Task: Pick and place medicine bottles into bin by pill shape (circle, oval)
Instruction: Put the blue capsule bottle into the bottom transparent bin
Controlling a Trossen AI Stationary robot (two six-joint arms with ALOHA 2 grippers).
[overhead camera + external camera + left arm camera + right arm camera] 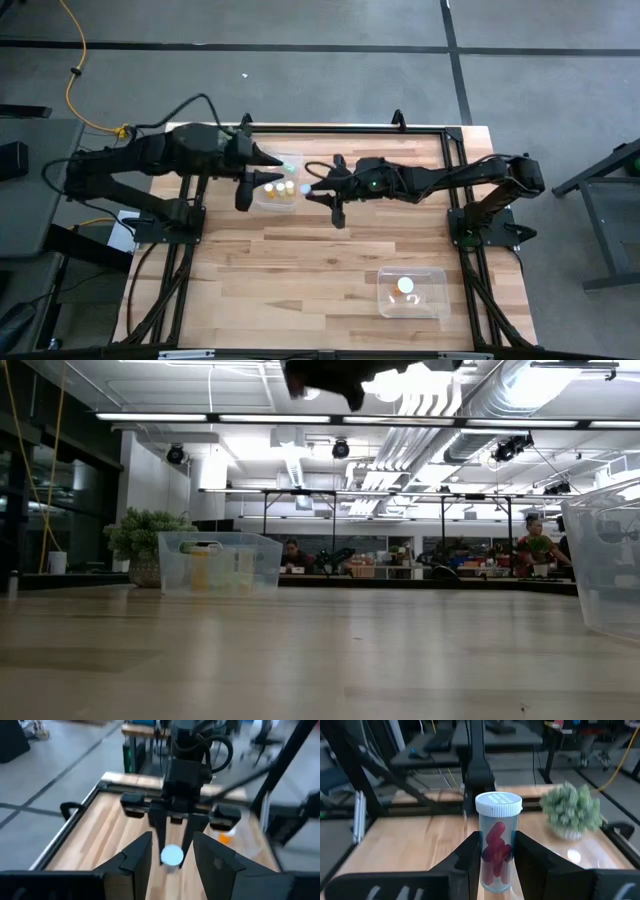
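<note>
Right wrist view shows the right gripper (496,865) clamped on a clear bottle (497,845) of red oval pills, held above mid-table. Left gripper (172,855) stands open beside the far bin (277,190). Judged step: carrying; next, hand the bottle to the left gripper.

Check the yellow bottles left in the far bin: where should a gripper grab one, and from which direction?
Grab the cap end, coming straight down. In the high view the yellow bottles stand upright and bunched together inside the clear bin, so the walls and neighbours likely block a side approach. The right gripper already holds a white-capped bottle by its body; the left gripper hovers at the bin.
</note>
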